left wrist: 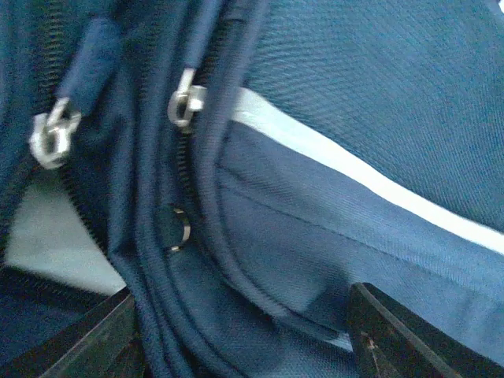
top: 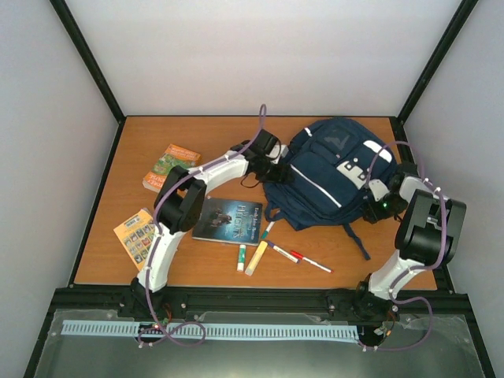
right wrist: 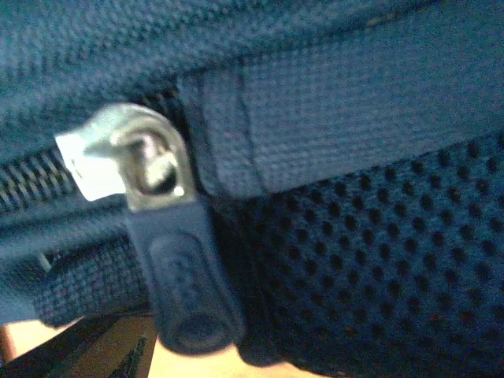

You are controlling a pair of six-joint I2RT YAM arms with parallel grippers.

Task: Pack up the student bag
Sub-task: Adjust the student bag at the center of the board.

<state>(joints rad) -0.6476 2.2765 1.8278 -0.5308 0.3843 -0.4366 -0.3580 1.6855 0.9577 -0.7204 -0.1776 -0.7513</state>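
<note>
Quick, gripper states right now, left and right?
Left gripper: open, fingers astride a fold of the student bag.
Right gripper: cannot tell; only one finger shows, beside a zipper pull.

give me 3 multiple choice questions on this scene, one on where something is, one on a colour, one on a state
1. Where is the dark-covered book?
A. on the table, beside the student bag
B. on top of the student bag
C. propped against the back wall

2. What colour is the thin stripe across the student bag?
A. red
B. yellow
C. white

3. How does the dark-covered book lie?
A. open, pages showing
B. closed and flat
C. upright on its edge

Answers:
1 A, the top view shows it on the bare wood next to the bag, not on it.
2 C, the stripe reads pale white against the navy fabric.
3 B, its front cover faces up and no pages show.
</note>
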